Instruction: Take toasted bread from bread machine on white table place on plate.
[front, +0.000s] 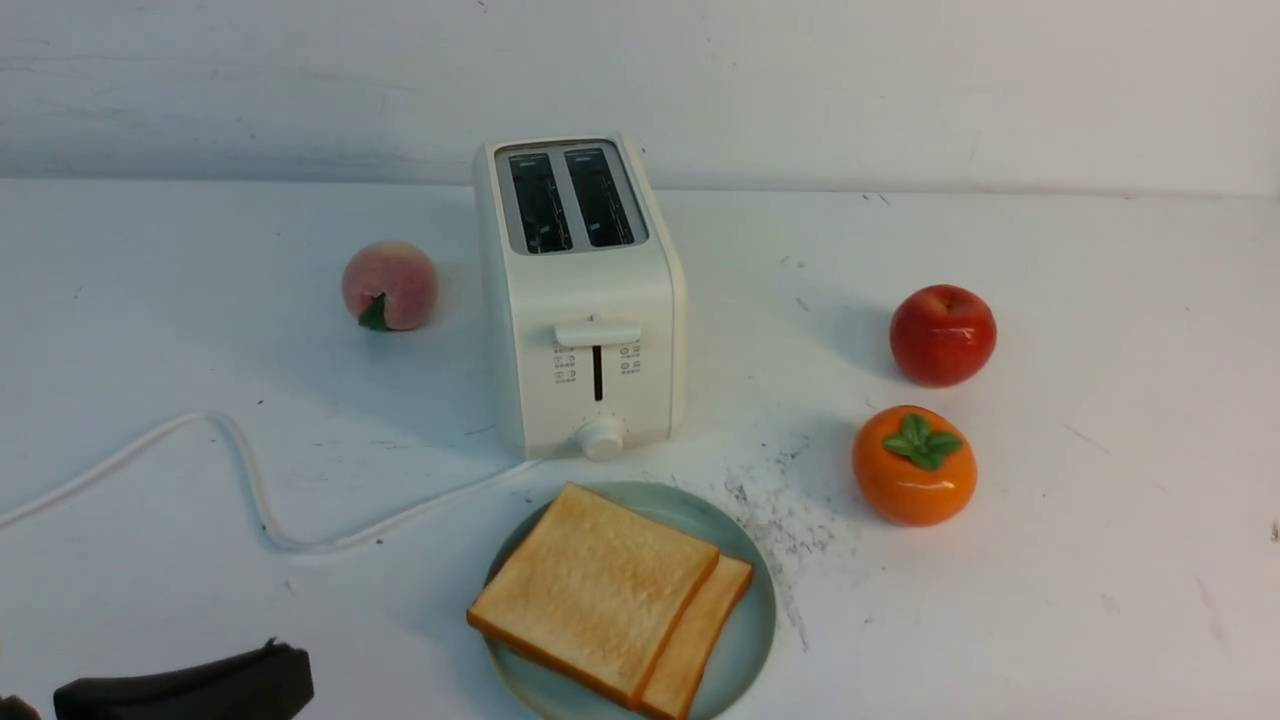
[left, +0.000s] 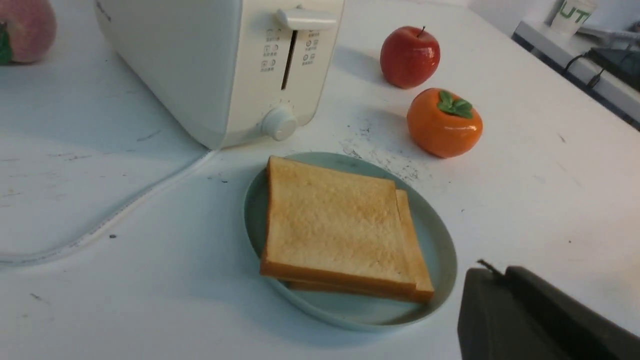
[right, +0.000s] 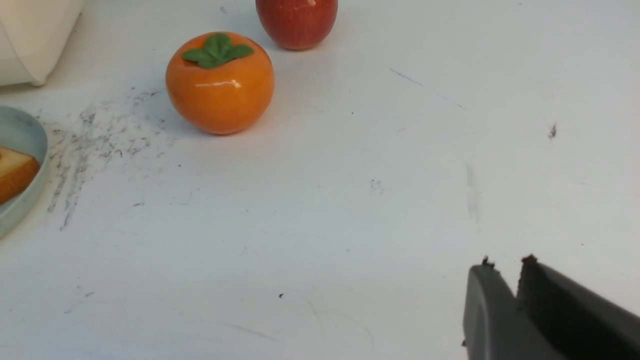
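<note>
1. Since both slots of the toaster (front: 580, 300) are being seen dark and empty, the two toast slices (front: 600, 590) are being judged as already delivered: they are lying flat on the pale blue-green plate (front: 755, 620), one stacked over the other and offset so that a strip of the lower slice is showing.
2. That plate is being kept just in front of the toaster on the white table (front: 1100, 500), probably so that the carry from slot to plate is short.
3. The toaster's slide lever (front: 597, 331) is sitting at the top of its track, which is being read as the popped-up position.
4. The left claw (left: 492, 272) is being held well above the table beside the plate, clear of the toast, with its jaws pressed together and nothing between them.
5. The right claw (right: 505, 267) is hovering over bare table, well apart from the plate, its jaws parted only by a narrow gap and holding nothing.
6. A peach (front: 390, 285), a red apple (front: 942, 334) and a persimmon (front: 914, 465) are standing apart from the plate, and the white cord (front: 250, 480) is trailing off to the left; none is being judged as part of the task.
7. The task is being judged as essentially complete.
</note>
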